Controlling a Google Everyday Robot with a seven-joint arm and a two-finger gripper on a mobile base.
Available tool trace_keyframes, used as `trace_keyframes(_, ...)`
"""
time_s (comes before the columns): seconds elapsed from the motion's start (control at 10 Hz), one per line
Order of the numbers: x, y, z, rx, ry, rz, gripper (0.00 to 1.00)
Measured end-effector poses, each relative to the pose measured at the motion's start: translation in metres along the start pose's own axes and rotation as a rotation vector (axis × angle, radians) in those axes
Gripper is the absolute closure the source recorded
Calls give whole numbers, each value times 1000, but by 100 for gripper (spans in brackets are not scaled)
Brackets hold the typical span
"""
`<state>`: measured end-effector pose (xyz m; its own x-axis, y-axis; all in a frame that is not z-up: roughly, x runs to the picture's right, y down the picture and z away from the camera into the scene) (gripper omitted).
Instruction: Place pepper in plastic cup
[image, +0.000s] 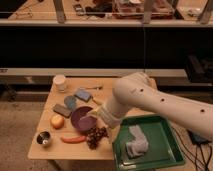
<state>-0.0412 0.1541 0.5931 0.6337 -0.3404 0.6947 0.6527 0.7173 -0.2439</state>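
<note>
The pepper (74, 139), slim and red-orange, lies flat near the table's front edge, between a metal cup and a bunch of grapes. The plastic cup (60, 81), white and matte, stands upright at the table's back left corner. My gripper (100, 122) is at the end of the white arm (150, 100), high over the right rim of the purple bowl (81, 119) and well above the grapes. It is right of and behind the pepper, and far from the plastic cup. I see nothing held in it.
A shiny metal cup (44, 138), a round yellow-orange fruit (57, 121), dark grapes (96, 136), a blue sponge (82, 94), a blue-grey piece (70, 102) and a dark block (62, 110) crowd the table's left half. A green tray (162, 147) with a grey cloth (135, 141) sits right.
</note>
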Motion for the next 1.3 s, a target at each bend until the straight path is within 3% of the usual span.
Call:
trace_keyframes(0.3,-45,-42,31,-29,48,-69,20)
trace_keyframes(0.5,-53,-60,56,-65,85,-78,20)
trace_keyframes(0.6,-47,-65,74,-91,98,-74,20)
trace_keyframes(0.9,-38,-67,99,-147,43,-87,20)
trace_keyframes(1.3,-37,-66,99,-148,42,-84,20)
